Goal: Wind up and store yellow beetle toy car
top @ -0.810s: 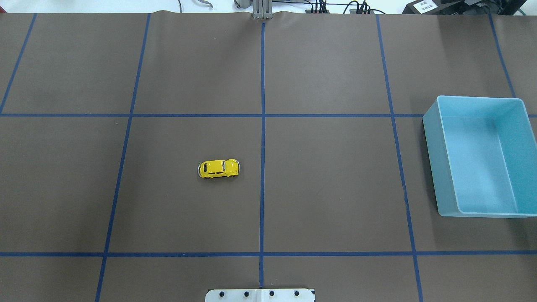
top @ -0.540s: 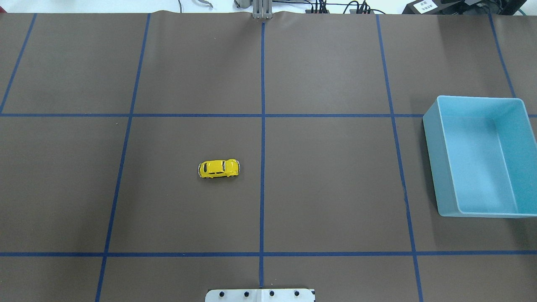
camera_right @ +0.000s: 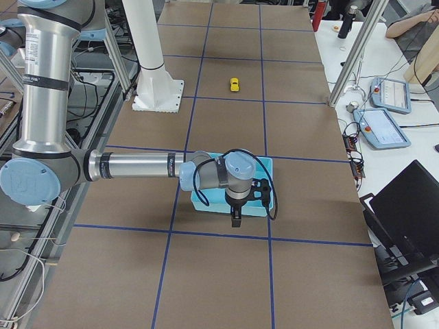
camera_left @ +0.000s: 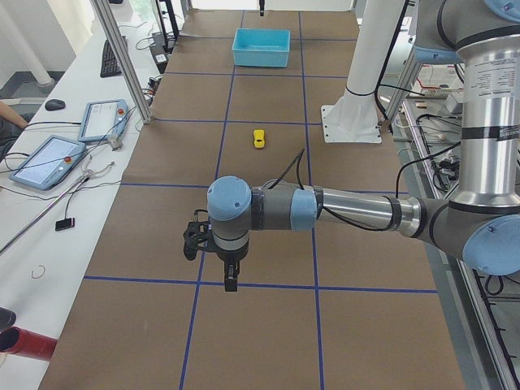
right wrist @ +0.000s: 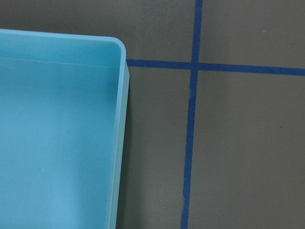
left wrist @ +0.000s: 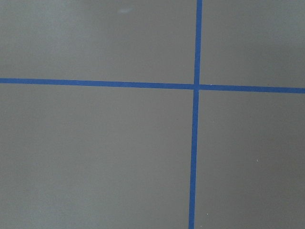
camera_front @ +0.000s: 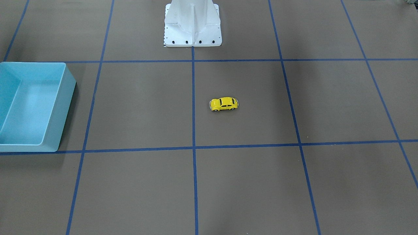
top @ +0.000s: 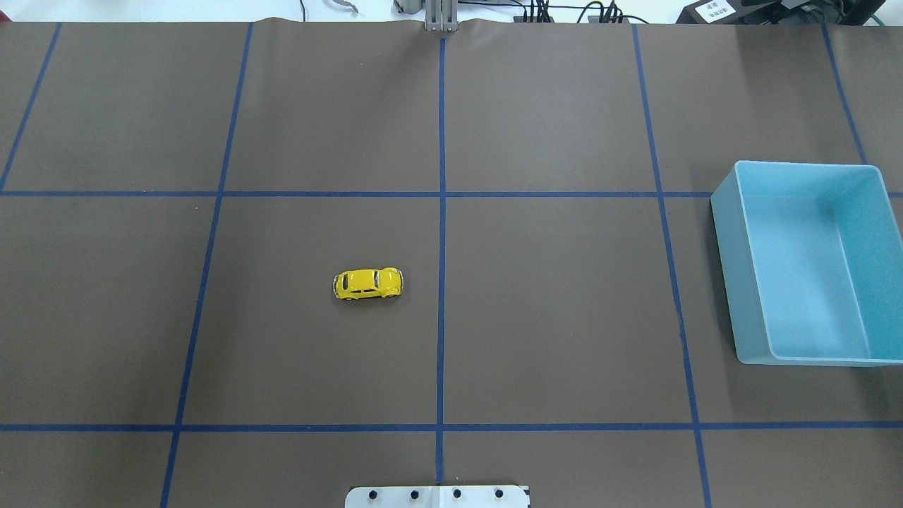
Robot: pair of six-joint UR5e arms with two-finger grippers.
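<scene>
The yellow beetle toy car (top: 367, 283) stands alone on its wheels on the brown mat, just left of the centre tape line, and also shows at the yellow car (camera_front: 224, 104), (camera_left: 259, 138), (camera_right: 234, 84). My left gripper (camera_left: 231, 280) hangs over the mat far from the car, towards the table's left end. My right gripper (camera_right: 235, 219) hovers beyond the light-blue bin (camera_right: 206, 200) at the right end. Both grippers appear only in the side views, so I cannot tell whether they are open or shut. Neither wrist view shows the car or any fingers.
The light-blue bin (top: 734, 268) sits at the right edge with nothing in it; its corner (right wrist: 57, 143) fills the right wrist view. The white robot base (camera_front: 192, 29) stands at the table's near middle. Blue tape lines (left wrist: 195, 143) grid the mat.
</scene>
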